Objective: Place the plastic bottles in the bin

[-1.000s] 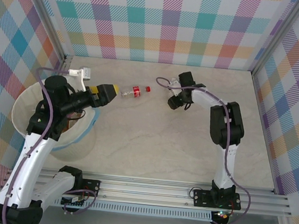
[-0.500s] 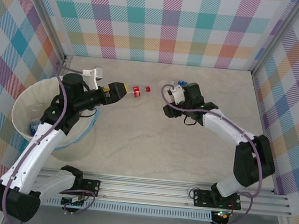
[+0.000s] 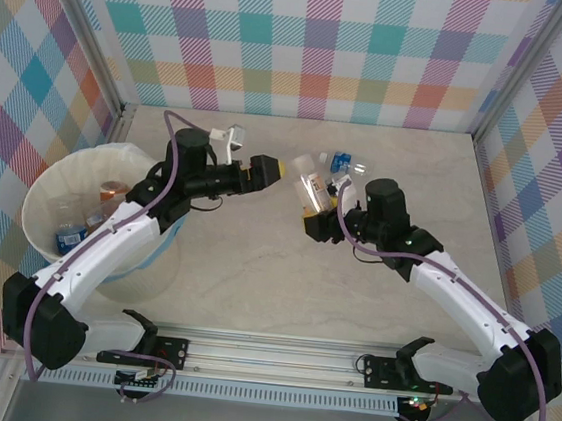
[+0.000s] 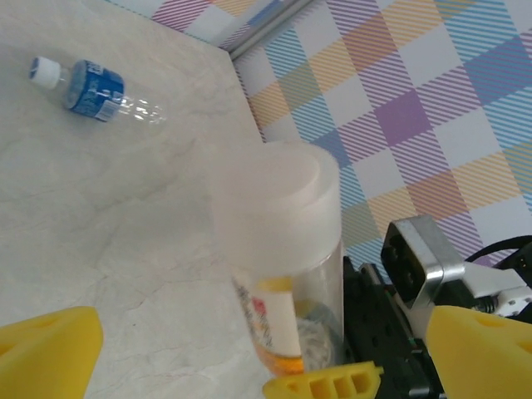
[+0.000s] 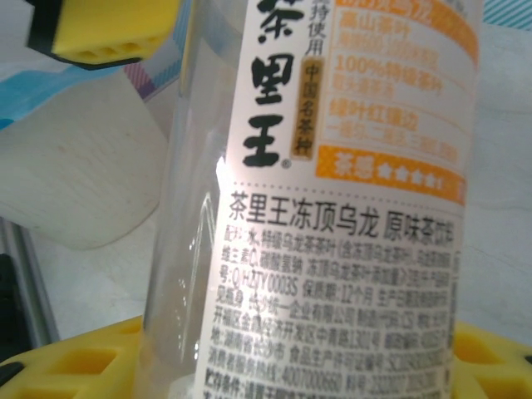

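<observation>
Tea bottle [image 3: 312,187] near blue-label bottle [image 3: 342,162]

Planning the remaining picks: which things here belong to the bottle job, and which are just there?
Job: orange-label tea bottle, blue-label bottle, bin, bottles already inside it.
Just there: checked walls, aluminium rail.

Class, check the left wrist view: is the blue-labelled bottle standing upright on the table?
No, the blue-labelled bottle lies on its side on the table, with its white cap pointing left.

Lab test cell, plaid walls [image 3: 309,43], aluminium rail [image 3: 296,351]
</observation>
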Motion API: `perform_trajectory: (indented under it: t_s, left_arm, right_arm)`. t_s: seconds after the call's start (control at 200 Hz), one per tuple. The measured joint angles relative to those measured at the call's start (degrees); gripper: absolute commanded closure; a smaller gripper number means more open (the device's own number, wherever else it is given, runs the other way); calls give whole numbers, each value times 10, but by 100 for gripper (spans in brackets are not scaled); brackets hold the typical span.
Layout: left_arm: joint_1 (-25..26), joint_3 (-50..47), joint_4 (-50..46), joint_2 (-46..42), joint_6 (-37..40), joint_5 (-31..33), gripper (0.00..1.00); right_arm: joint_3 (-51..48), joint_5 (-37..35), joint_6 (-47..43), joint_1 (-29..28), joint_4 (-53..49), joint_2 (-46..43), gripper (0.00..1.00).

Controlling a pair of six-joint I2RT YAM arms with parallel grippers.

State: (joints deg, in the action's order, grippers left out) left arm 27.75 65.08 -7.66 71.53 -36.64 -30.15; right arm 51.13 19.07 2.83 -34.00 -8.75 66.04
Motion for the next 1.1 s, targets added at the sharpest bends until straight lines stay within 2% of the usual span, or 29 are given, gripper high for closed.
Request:
perform_trajectory:
  t_s: [0.11, 0.35, 0.6, 0.8, 0.92, 0.97, 1.0, 1.1]
  left_arm:
    - [21, 23, 3, 16, 0, 18, 0]
    - [31, 40, -3, 36, -3, 63, 12]
    - [31, 45, -16, 45, -2, 56, 18]
    - [31, 45, -25, 52, -11, 59, 46]
    - [31, 46, -23, 52, -20, 61, 58]
    - [31, 46, -23, 52, -22, 61, 62]
    - [31, 46, -22, 51, -22, 61, 64]
    - [31, 46, -22, 51, -23, 61, 71]
  right_arm:
    - [0, 23, 11, -17, 3, 0, 68]
    - [0, 60, 15, -28, 21, 15, 68]
    - [0, 95, 27, -28, 51, 31, 68]
    - [0, 115, 31, -28, 75, 40, 68]
    - [0, 116, 32, -28, 78, 41, 65]
    - [0, 116, 33, -28, 79, 41, 61]
    - [0, 117, 33, -28, 79, 41, 55]
    - [0, 118, 37, -28, 79, 41, 20]
